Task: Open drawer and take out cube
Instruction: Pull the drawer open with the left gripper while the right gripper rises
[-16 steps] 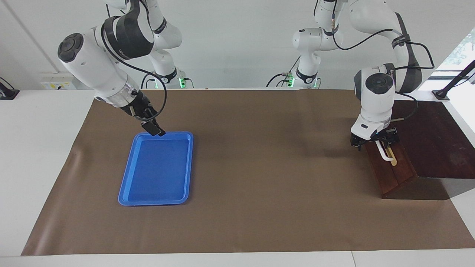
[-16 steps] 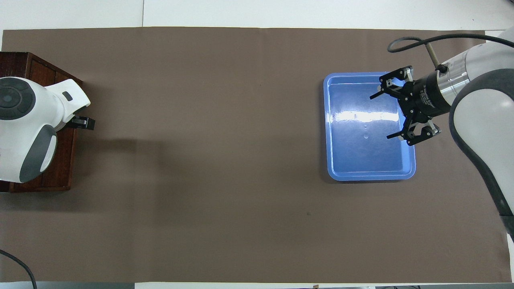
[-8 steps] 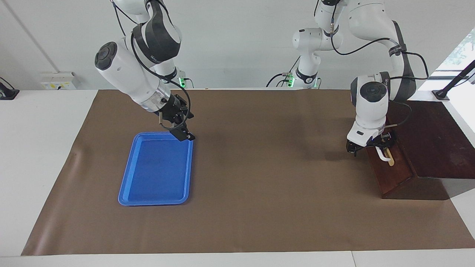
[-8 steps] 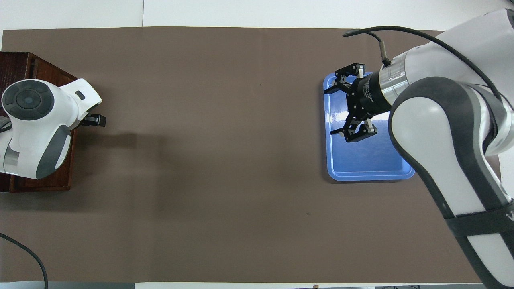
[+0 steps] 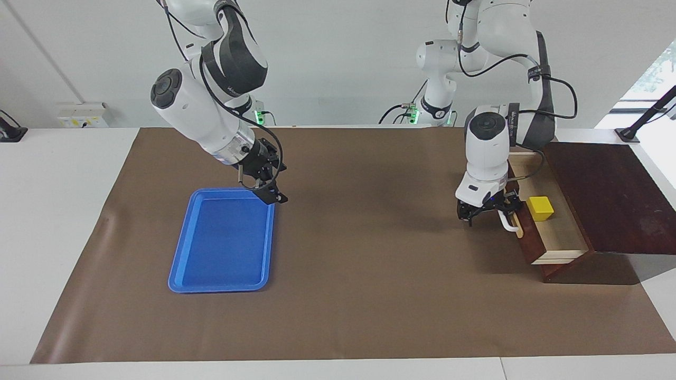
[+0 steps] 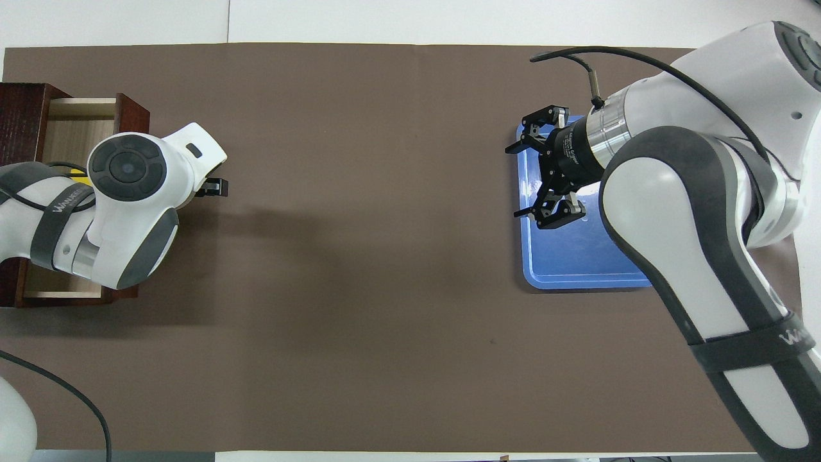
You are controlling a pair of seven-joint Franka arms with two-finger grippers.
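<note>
The drawer (image 5: pixel 562 235) stands pulled out of the dark wooden box (image 5: pixel 612 195) at the left arm's end of the table, its pale interior showing. The yellow cube (image 5: pixel 540 208) sits inside it, close to the drawer front. My left gripper (image 5: pixel 487 212) is low in front of the drawer, open at the white handle (image 5: pixel 508 224). In the overhead view the left wrist covers most of the drawer (image 6: pixel 70 125) and only the tip of the left gripper (image 6: pixel 213 187) shows. My right gripper (image 5: pixel 266 190) hangs open and holds nothing, over the tray's edge.
A flat blue tray (image 5: pixel 177 264) lies toward the right arm's end of the table, also seen from overhead as the tray (image 6: pixel 584 284). A brown mat (image 5: pixel 369 295) covers the table between tray and box.
The left gripper has drawn the drawer out toward the table's middle, uncovering the cube. The right gripper has swung from over the tray to its edge nearer the middle.
</note>
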